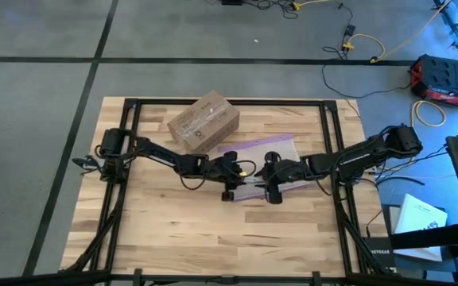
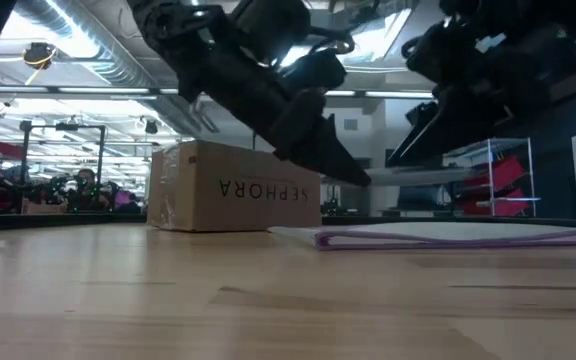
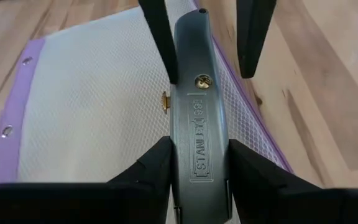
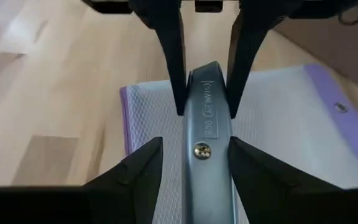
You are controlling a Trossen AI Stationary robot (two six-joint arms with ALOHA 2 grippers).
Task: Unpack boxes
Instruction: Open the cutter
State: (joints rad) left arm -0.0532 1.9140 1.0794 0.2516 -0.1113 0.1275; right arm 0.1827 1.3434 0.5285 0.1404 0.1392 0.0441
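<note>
Only the left claw (image 3: 201,165), not the right claw (image 4: 191,158), grasps the grey knife (image 3: 196,106) over the bag (image 1: 270,151) — release could drop it, far from the box (image 1: 203,121).

We see a brown cardboard box (image 2: 230,187) with black "SEPHORA" lettering, a grey metal utility knife (image 3: 196,118) with one brass screw, a white mesh-patterned pouch (image 3: 98,99) with purple edge, and the pale striped wooden table (image 1: 213,230).
</note>
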